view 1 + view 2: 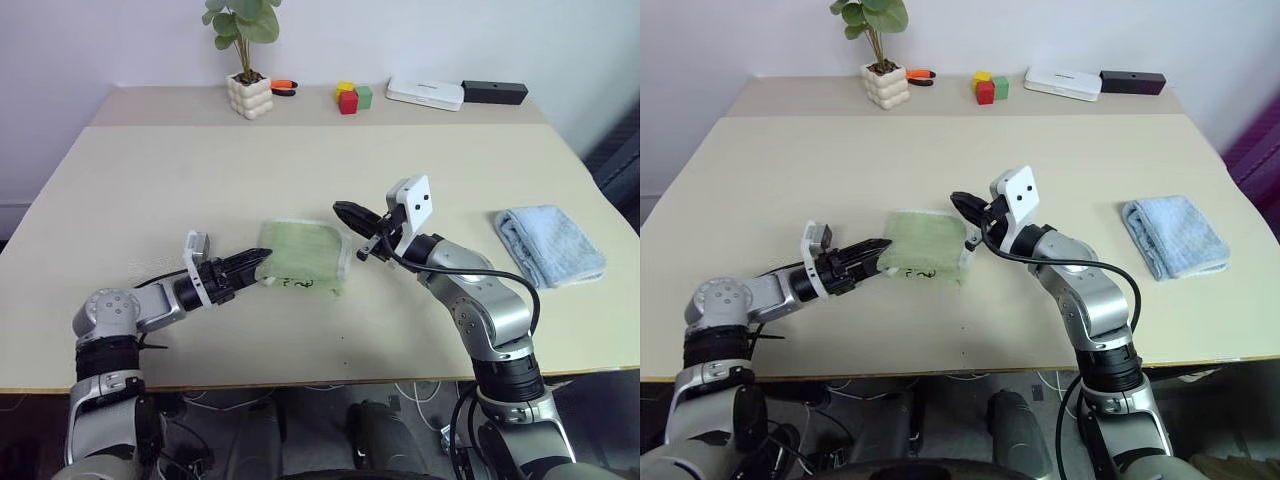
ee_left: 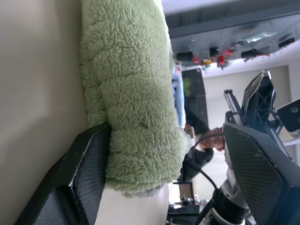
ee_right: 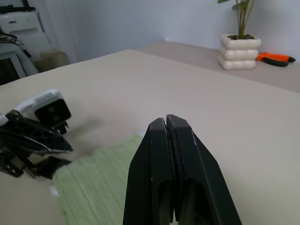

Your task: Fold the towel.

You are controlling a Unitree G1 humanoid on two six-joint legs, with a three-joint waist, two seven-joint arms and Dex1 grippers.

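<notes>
Left gripper [image 1: 252,262] spread wide, straddling folded towel's [image 1: 305,256] near edge; right gripper [image 1: 343,210] clenched empty above towel.

We are seeing the towel [image 1: 303,258] as light green terry cloth, its pile thick, fluffy and matt, with a paler whitish edging. The left gripper [image 2: 164,187] is showing black plastic-looking fingers [image 2: 86,178] with a fine cross-hatched texture on the pads; the right gripper [image 3: 169,126] is showing smooth, slightly glossy black fingers. The arm shells are reading as satin silver, metal or plastic we cannot tell. The table [image 1: 150,180] is looking like smooth, matt beige laminate. The light blue towel [image 1: 550,245] is also soft looped cloth. The plant pot [image 1: 249,96] is appearing glossy cream, ceramic-like, and bumpy. The blocks [image 1: 352,97] are looking smooth and painted.
</notes>
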